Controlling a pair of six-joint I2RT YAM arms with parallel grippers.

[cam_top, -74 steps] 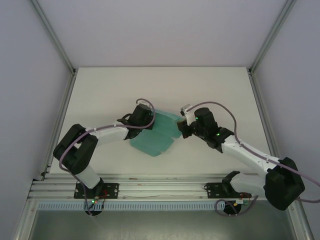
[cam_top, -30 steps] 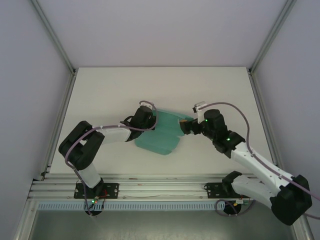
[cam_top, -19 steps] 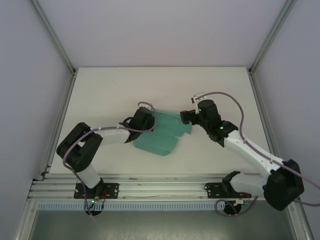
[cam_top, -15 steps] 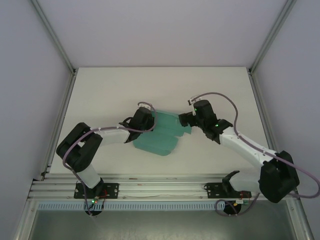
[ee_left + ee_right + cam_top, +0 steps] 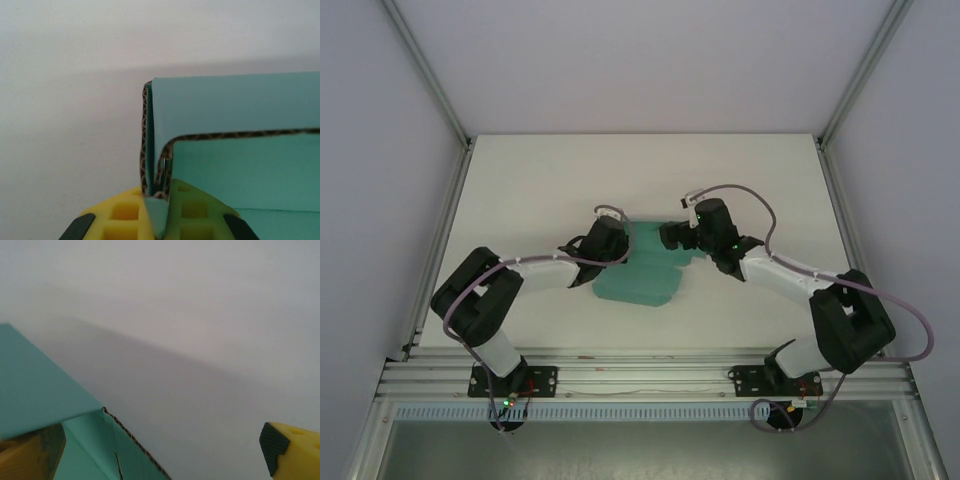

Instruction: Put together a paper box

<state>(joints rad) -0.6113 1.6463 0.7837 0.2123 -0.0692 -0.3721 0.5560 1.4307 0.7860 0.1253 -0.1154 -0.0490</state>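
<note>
One teal paper box (image 5: pixel 638 280), seemingly a single piece, two grippers, left gripper (image 5: pixel 618 241), right gripper (image 5: pixel 670 236), one table (image 5: pixel 540 180)

The overhead view is being lit evenly by diffuse light, only a faint shadow being cast along the lower edge of the paper box (image 5: pixel 635 282) at centre frame. In both wrist views a soft grey shadow band is being laid across the middle; the right wrist view's lower corners are being blurred

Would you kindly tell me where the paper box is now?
In the top view the paper box sits centre-frame, its left edge pinched by the left pincer, with the open right pincer at its far right corner.
</note>
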